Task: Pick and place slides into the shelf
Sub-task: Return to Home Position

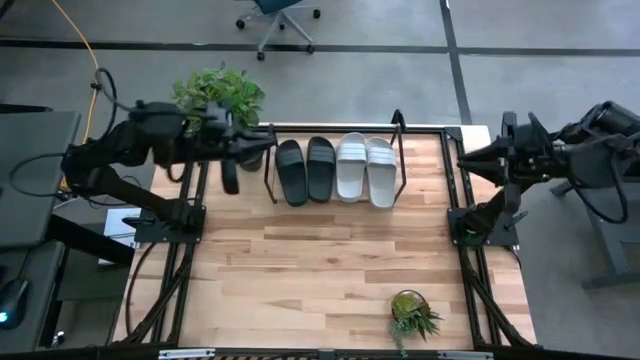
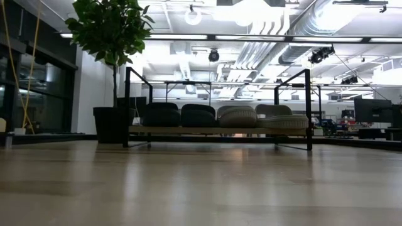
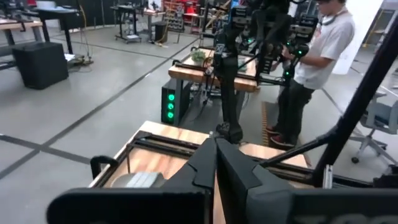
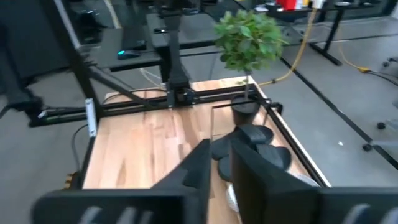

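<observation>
Four slides lined up in the shelf, both claws drawn off to the sides.

Nearest you, at 5 o'clock on the bench (image 1: 320, 260), stands a small potted plant (image 1: 411, 315). At 12 o'clock, along the far edge, the shelf (image 1: 400, 150) of thin black tubing holds the slides side by side, each with a wide strap. The black pair (image 1: 306, 170) is toward 11 o'clock and the light grey pair (image 1: 366, 169) toward 1 o'clock, just beside each other. Your left claw (image 1: 231, 185) hangs at 10 o'clock just outside the shelf's end, fingers pressed together. Your right claw (image 1: 463, 159) sits at 2 o'clock over the bench's edge rail, well apart from the shelf, fingers spread by a narrow gap. A leafy plant (image 1: 218, 95) in a dark pot crowds the shelf's 11 o'clock corner. Farther off stands an office chair (image 1: 280, 15), and a person (image 3: 323, 43) in a white shirt stands at another bench.
</observation>
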